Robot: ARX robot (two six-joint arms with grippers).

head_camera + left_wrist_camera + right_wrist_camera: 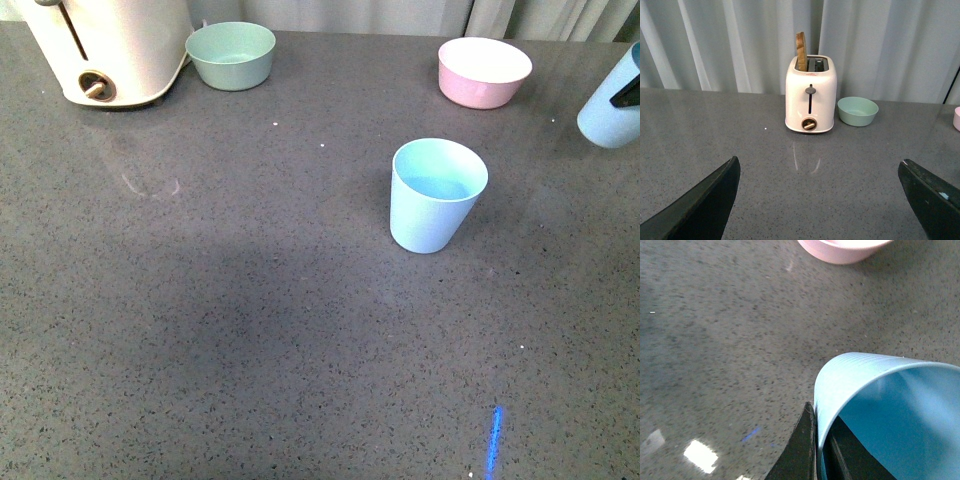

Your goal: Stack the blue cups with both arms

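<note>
One pale blue cup (pixel 436 196) stands upright on the grey table, right of centre. The second blue cup (pixel 612 108) hangs tilted above the table at the far right edge of the front view. My right gripper (pixel 819 442) is shut on this cup's rim (pixel 850 390), one finger outside the wall and one inside. Only a sliver of that gripper shows in the front view. My left gripper (pixel 820 200) is open and empty, well above the table, facing the toaster; it is out of the front view.
A cream toaster (pixel 110 45) with a slice of toast (pixel 801 51) stands at the back left, a green bowl (pixel 231 54) beside it. A pink bowl (pixel 484 71) sits at the back right, near the held cup.
</note>
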